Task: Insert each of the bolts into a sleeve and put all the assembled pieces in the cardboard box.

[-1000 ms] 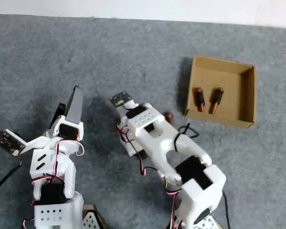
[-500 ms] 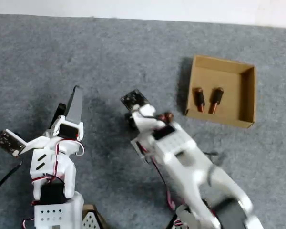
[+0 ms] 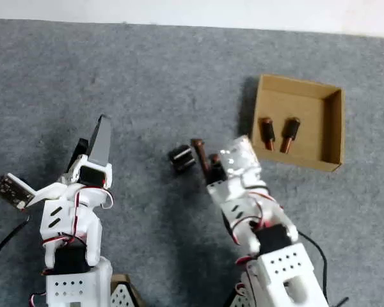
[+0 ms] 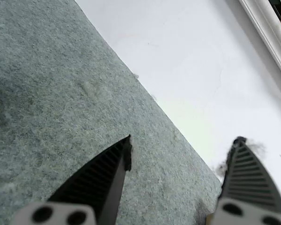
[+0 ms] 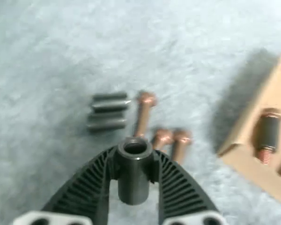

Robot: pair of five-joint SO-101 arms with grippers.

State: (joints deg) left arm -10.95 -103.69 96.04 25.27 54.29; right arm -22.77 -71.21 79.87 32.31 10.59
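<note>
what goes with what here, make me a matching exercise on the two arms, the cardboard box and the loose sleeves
1 left arm
2 right arm
3 cardboard box
4 loose sleeves

a holds two assembled pieces
b jaws shut on a sleeve
c lie on the mat beside bolts
d jaws open, nothing between them

Pairs: 1-d, 2-b, 3-a, 4-c

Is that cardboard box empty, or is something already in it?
Not empty: the cardboard box holds two sleeved bolts, lying side by side on its floor.
</note>
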